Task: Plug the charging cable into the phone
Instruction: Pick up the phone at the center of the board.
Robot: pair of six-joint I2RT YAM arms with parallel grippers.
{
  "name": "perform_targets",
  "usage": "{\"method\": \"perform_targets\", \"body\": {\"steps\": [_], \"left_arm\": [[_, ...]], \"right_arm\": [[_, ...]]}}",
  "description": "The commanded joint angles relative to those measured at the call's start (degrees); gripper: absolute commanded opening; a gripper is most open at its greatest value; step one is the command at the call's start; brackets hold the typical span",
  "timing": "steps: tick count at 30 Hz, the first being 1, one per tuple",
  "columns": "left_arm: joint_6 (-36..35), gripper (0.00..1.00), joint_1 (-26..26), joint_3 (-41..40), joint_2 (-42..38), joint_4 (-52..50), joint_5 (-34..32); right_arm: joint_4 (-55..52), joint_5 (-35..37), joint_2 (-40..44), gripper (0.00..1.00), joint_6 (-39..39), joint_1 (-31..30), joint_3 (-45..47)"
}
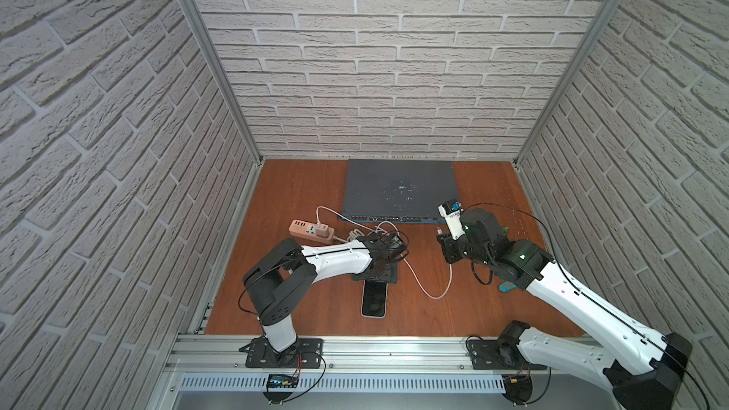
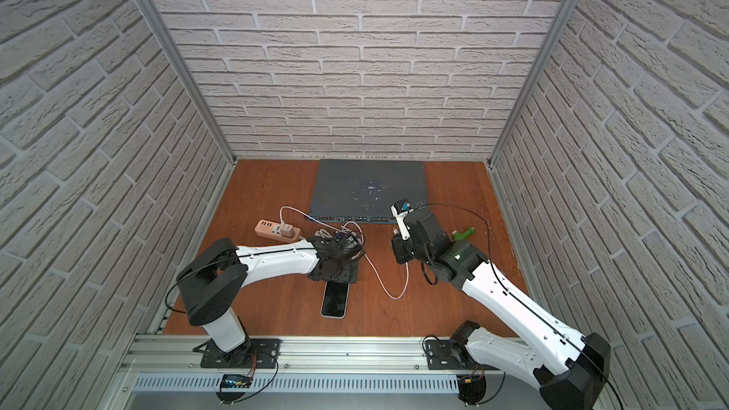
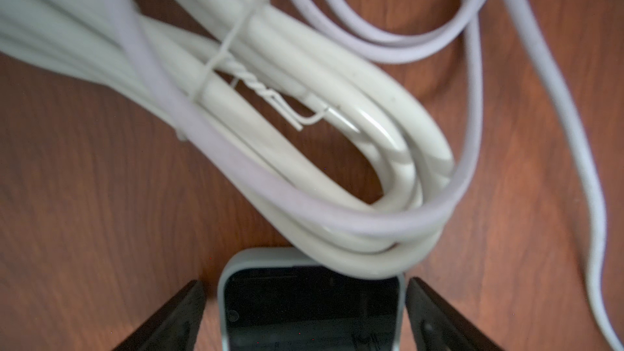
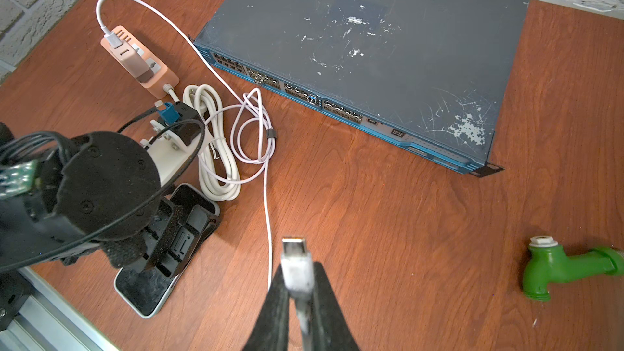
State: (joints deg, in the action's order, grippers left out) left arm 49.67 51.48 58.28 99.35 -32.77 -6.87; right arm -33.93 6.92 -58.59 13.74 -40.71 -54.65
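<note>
Halfway through: holding plug of charging cable in narrow right jaws above tabletop, straddling phone with wide left jaws, phone flat on tabletop. Next: clamp phone, align plug to port.

A lab test cell: brick-patterned panels on aluminium framing enclose a wooden tabletop.

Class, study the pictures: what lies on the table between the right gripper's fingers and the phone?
A slack stretch of the charging cable lying on the table, clearest in the right wrist view.
</note>
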Motion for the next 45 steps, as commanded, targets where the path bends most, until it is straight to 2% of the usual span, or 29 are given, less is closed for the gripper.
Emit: {"method": "perform_targets", "body": {"steps": [1,10,14,21,24,25,26,28,29,30,39,45], "left_arm": [[2.2,0.96,1.06,-2.34,1.96,-6.26,4.31],[2.89,0.97,2.54,0.15,2.19,-8.76,3.52],[2.8,0.89,2.6,-0.08,2.99,-7.94,4.14],[2.31,0.55,2.52,-1.06,5.02,-5.99,5.37],[1.94,0.36,2.17,-1.06,5.22,-5.74,5.43],[1.92,0.25,2.01,-1.06,5.07,-5.72,5.2],[1.86,0.18,1.68,-1.06,4.79,-5.6,5.02],[1.79,0.12,0.77,-1.06,3.83,-5.23,4.69],[1.89,0.03,0.25,-1.0,3.25,-5.05,4.67],[1.92,0.0,-0.51,-0.87,2.64,-4.88,4.6],[2.0,0.0,-4.98,7.14,-0.95,-9.26,0.23],[5.95,0.0,-7.56,13.71,-2.31,-15.49,-3.82]], "right_arm": [[1.32,0.45,0.9,0.03,0.81,0.19,0.81],[2.37,0.18,1.81,0.03,1.16,0.19,2.42],[2.37,0.36,2.31,0.03,1.05,0.19,2.53],[2.53,0.17,2.34,0.03,1.66,0.19,2.55],[2.7,0.11,1.96,0.03,1.87,0.15,2.92],[2.91,0.11,1.81,0.03,1.98,0.19,3.03],[2.99,0.04,1.51,0.03,2.13,0.19,3.12],[3.02,-0.14,0.88,0.03,2.24,0.19,2.89],[2.92,-0.25,0.62,0.03,2.23,0.2,2.7],[2.91,-0.28,0.39,0.03,2.27,0.19,2.55],[2.77,0.0,-2.56,0.03,1.85,0.19,1.06],[2.39,0.6,-4.75,0.03,0.93,0.19,-0.35]]}}
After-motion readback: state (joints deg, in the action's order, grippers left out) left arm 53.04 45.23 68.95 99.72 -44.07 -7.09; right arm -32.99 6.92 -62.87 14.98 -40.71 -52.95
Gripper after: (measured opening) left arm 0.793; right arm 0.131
